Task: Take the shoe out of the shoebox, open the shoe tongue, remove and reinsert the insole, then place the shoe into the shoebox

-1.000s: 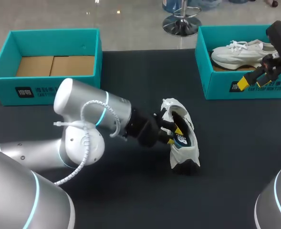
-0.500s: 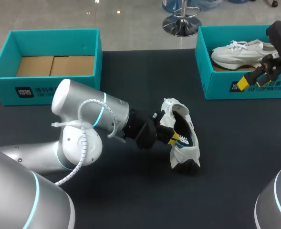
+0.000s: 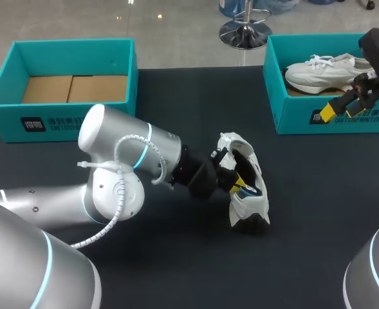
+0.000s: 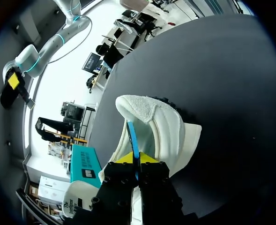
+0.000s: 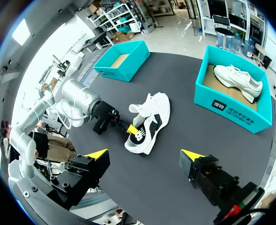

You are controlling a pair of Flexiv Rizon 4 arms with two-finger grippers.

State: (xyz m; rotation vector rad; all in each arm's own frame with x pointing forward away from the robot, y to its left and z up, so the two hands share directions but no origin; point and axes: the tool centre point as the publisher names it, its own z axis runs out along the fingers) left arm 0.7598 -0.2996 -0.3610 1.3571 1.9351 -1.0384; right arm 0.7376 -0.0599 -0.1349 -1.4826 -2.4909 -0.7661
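A white shoe (image 3: 248, 196) with black trim lies on its side on the black table, its opening turned toward my left arm. My left gripper (image 3: 236, 182) sits at that opening. In the left wrist view, the left gripper (image 4: 138, 159) is shut on the thin blue insole (image 4: 132, 139), which stands edge-on out of the shoe (image 4: 163, 133). My right gripper (image 3: 340, 111) hangs open over the front wall of the right teal shoebox (image 3: 292, 119), holding nothing. The right wrist view looks down on the shoe (image 5: 147, 122) from high up, between the open right gripper's (image 5: 145, 154) tips.
A second white shoe (image 3: 324, 71) lies inside the right shoebox (image 5: 231, 110). Another teal shoebox (image 3: 67, 122) with a bare cardboard floor stands at the back left. Bare black tabletop surrounds the shoe on its near and right sides.
My left gripper's fingers have closed on the insole's edge, and the left arm drew back slightly and then returned. The shoe has barely shifted. The right arm has kept still.
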